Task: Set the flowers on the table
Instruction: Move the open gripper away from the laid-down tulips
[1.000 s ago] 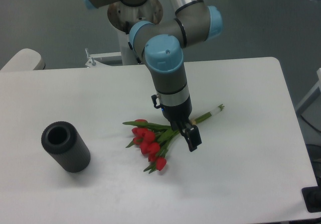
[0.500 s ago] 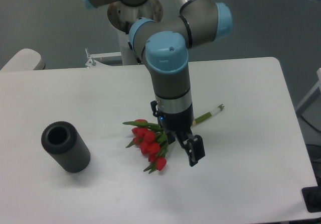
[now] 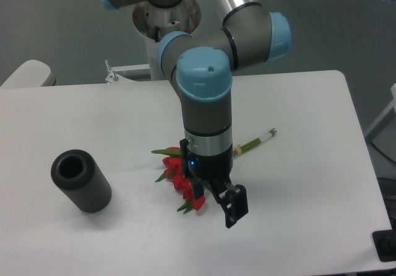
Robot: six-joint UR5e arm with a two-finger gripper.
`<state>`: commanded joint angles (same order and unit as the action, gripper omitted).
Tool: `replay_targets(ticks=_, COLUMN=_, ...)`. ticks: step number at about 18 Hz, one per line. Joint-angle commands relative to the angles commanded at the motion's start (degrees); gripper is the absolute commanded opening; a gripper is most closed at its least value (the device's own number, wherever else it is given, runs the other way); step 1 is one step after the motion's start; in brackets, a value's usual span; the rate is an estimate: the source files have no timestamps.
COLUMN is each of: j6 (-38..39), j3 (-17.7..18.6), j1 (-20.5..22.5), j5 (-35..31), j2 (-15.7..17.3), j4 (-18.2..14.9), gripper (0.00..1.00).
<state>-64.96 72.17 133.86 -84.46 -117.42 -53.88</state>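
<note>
One bunch of flowers (image 3: 183, 181) flat mid table (image 3: 309, 226)
Gripper (image 3: 224, 207) w/ fingers apart, holding nothing; black cylinder (image 3: 80, 181) well left.

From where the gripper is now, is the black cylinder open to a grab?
Probably yes. The black ribbed cylinder stands alone on the left of the table, with nothing beside it. The gripper looks empty, and the tulips lie clear of that path.

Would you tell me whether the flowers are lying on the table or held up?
Lying flat: the flowers rest on the table, stems pointing right; the gripper holds nothing.
</note>
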Motion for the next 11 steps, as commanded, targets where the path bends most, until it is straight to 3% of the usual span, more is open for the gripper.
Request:
replay_targets(ticks=3, j6=2.38, j3=-2.38, j1=-0.88, j5=0.0, j2=-1.32, j4=0.0, gripper=1.0)
replay_targets(ticks=11, j6=2.47, j3=-2.73, j1=-0.71, j5=1.49, j2=-1.24, j4=-0.09, gripper=1.0)
